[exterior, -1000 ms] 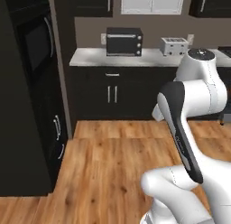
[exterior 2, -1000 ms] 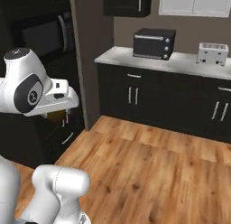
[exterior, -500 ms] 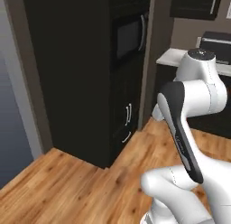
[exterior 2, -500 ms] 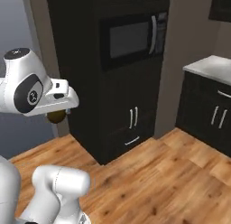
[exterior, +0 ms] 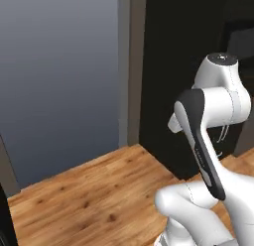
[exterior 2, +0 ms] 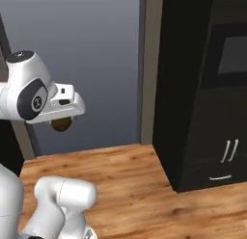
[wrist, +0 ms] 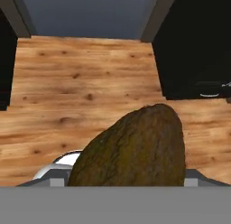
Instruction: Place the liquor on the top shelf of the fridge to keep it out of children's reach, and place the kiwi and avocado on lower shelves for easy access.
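1. Standing across the back of the room is a plain blue-grey wall [exterior: 59, 71], the largest surface here, with a narrow brown-grey vertical post [exterior 2: 150, 64] at its right edge.
2. Next in size is a tall black cabinet column [exterior 2: 202, 88] to the right of that post. It carries a built-in microwave [exterior 2: 231, 55] high up and two thin pale handles [exterior 2: 229, 150] lower down.
3. The wooden floor [exterior: 89, 195] runs from the wall to the foot of the black column, and it also lies far below the hand in the hand view.
4. A dark edge [exterior 2: 10, 79] shows at the far left of the right base view. I cannot tell if this belongs to the fridge, and no open shelf is visible from here.
5. The white arm is folded high, with the hand held out level and pointing down toward the floor.
6. The gripper [exterior 2: 61, 121] has its jaws set wide apart, and they are clamped on the avocado [wrist: 135, 148].
7. The avocado is the olive-brown thing hanging just under the hand in the right base view. In the hand view its long axis tilts up toward the right.
8. The relation that matters: the avocado is already in the hand, so the target is the lower shelves, and these are not in front of the hand now. In my judgement the base must turn further, probably to the left side, until the fridge interior faces the gripper.
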Controlling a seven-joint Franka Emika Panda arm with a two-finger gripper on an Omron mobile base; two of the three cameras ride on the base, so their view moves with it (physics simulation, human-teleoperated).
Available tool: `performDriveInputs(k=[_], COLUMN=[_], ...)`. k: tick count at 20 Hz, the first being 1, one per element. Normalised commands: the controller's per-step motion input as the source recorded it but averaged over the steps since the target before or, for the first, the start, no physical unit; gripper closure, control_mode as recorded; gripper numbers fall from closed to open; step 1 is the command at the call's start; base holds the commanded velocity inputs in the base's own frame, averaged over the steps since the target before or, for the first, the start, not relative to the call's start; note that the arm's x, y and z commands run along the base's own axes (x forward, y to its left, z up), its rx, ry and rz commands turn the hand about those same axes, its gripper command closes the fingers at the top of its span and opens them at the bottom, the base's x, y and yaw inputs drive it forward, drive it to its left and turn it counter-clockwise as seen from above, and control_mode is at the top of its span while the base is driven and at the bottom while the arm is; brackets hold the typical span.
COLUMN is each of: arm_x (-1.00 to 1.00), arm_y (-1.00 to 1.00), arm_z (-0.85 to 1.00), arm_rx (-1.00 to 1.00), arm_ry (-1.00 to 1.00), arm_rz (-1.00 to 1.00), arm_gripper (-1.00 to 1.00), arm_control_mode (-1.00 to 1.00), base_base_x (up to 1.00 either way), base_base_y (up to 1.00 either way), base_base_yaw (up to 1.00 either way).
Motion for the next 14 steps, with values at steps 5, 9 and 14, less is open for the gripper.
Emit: performDriveInputs(k=[5,9,14], arm_x=[0.0,0.0,0.0], arm_y=[0.0,0.0,0.0], arm_z=[0.0,0.0,0.0], arm_rx=[0.0,0.0,0.0], arm_ry=[0.0,0.0,0.0], arm_rz=[0.0,0.0,0.0], arm_gripper=[1.0,1.0,1.0], arm_control_mode=[1.0,1.0,1.0], base_base_x=[-0.23,-0.19,-0.1], base_base_y=[0.86,0.9,0.86], base_base_yaw=[0.73,0.7,0.71])
